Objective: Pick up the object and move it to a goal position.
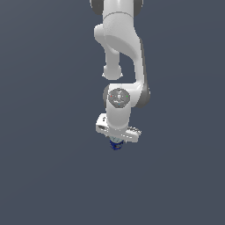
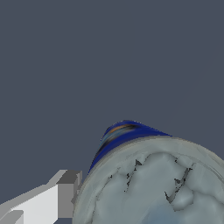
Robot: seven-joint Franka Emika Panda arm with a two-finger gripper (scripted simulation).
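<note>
Blue-labelled can (image 1: 116,144) sits upright directly under the hand (image 1: 117,139), axis approx vertical, one finger (image 2: 65,192) just beside its wall; can't tell if hand's clamped or w/ slack yet.

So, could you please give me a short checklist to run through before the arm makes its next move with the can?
1. Can sits directly beneath the tool: ok.
2. Can upright: cannot tell; the exterior view shows only part of its top and side.
3. A finger lies close beside the can's silvery top: ok.
4. Both fingers touching the can: cannot tell; only one finger shows.
5. Can lifted off the surface: cannot tell.
6. Goal position in sight: not ok; neither view shows a marker.
</note>
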